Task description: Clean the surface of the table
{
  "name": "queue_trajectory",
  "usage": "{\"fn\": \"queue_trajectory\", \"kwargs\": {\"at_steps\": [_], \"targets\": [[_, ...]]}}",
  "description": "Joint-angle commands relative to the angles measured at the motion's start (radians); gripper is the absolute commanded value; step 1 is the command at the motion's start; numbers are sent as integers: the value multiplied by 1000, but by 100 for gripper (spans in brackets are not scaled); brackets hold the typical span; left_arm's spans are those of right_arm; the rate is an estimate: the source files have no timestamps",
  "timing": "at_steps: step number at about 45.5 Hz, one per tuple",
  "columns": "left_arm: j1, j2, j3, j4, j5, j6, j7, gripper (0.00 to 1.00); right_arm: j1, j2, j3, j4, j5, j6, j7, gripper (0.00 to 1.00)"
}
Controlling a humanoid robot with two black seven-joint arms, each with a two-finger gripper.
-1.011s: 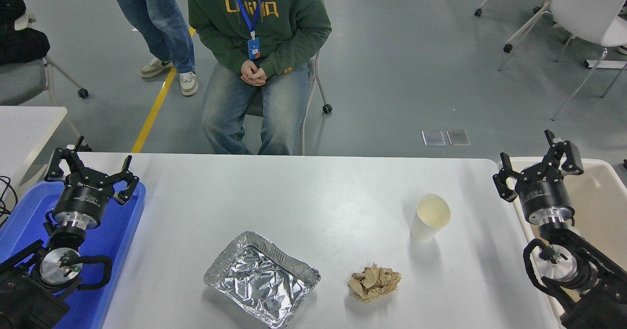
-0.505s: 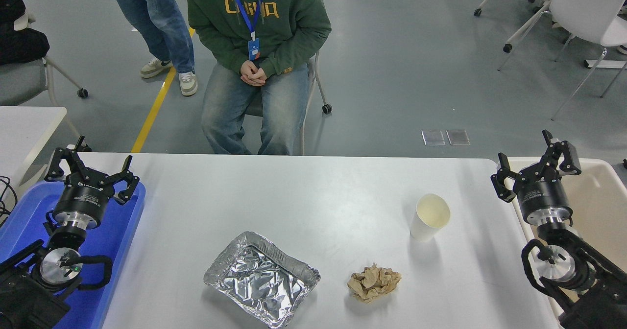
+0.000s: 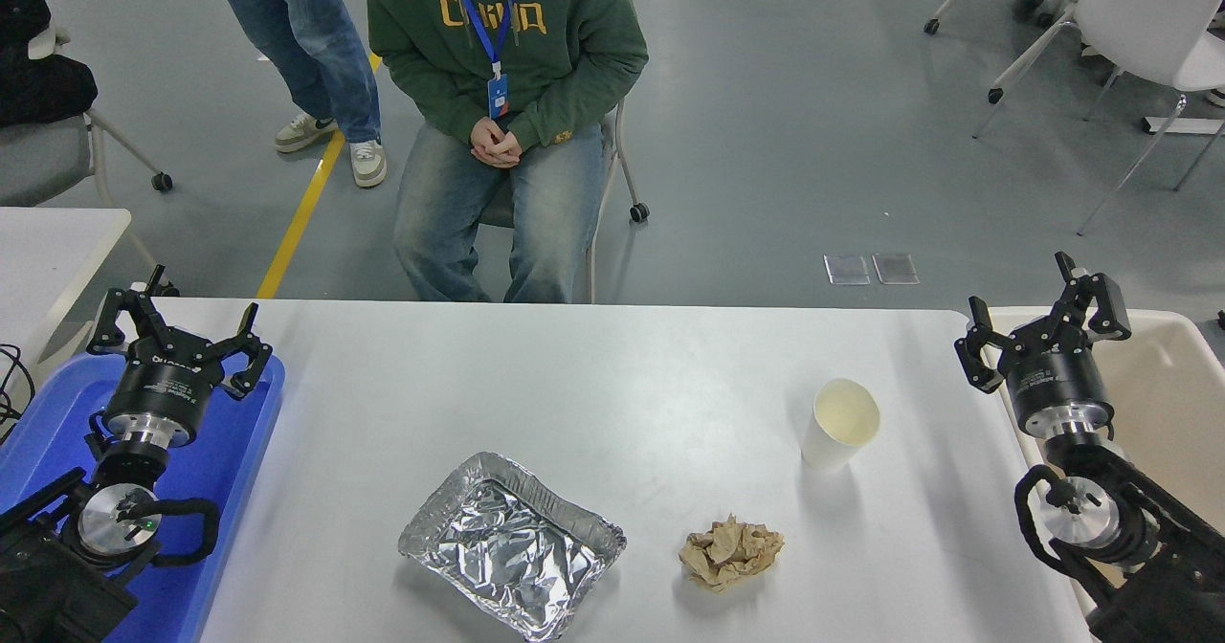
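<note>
Foil first: nearest me I see a crumpled rectangular aluminium foil tray at the front of the bench, and just right of it, apart, a scrunched ball of brown paper. Farther back and to the right stands an upright white paper cup, open mouth tilted toward me, clear of both.

All three rest on the wide white-grey bench surface, which fills the middle of my view.

My left gripper sits at the lower left above a blue plastic tray, wrist pointing away from me, fingers spread and holding nothing. My right gripper stands at the bench's right edge, beside a cream-coloured bin, wrist angled up and away, fingers likewise spread wide on nothing, well apart from the cup.

Small print rings each wrist collar, too fine for me to read.

Beyond the far edge a person in a green hooded sweatshirt sits with hands clasped; its yellow chest lettering is partly covered by a blue lanyard and I cannot make it out.
</note>
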Motion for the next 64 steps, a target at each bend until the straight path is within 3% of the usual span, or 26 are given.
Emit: {"fn": "queue_trajectory", "kwargs": {"at_steps": [1, 18, 28, 64], "targets": [[-1, 0, -2, 0, 0, -2, 0, 100, 3, -7, 10, -1, 11, 2, -9, 100], [-1, 0, -3, 0, 0, -2, 0, 100, 17, -56, -8, 0, 11, 12, -24, 100], [-1, 0, -3, 0, 0, -2, -1, 100, 19, -59, -4, -9, 13, 77, -144, 100], [-1, 0, -3, 0, 0, -2, -1, 100, 6, -83, -7, -20, -33, 75, -136, 100]]}}
